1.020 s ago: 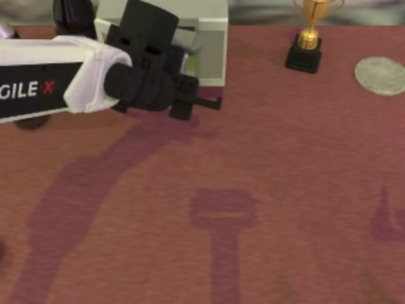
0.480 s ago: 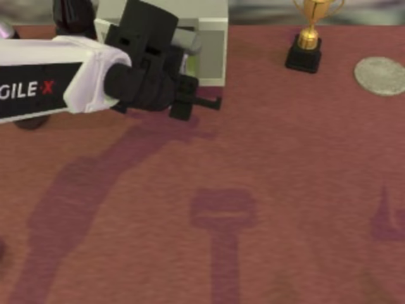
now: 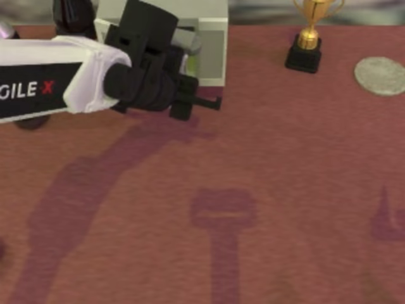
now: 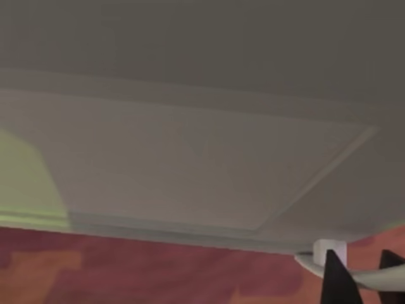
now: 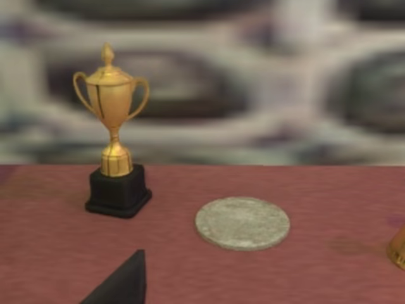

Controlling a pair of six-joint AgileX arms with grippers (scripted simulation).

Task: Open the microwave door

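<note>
The light-grey microwave [image 3: 212,44] stands at the table's back, left of centre. In the left wrist view the microwave door [image 4: 190,158] fills the picture from very close, with a green patch of the inner floor [image 4: 25,177] showing beside it. My left gripper [image 3: 204,101] reaches across the microwave's front. Its dark fingers [image 4: 335,285] stand either side of the door's grey handle bar [image 4: 380,277] and are shut on it. In the top view my wrist hides most of the door. My right gripper [image 5: 126,285] is parked out of the top view, facing the table's back right.
A gold trophy [image 3: 308,38] on a black base stands right of the microwave, also in the right wrist view [image 5: 114,158]. A flat grey disc [image 3: 380,76] lies at the far right. The red tabletop [image 3: 253,190] stretches forward.
</note>
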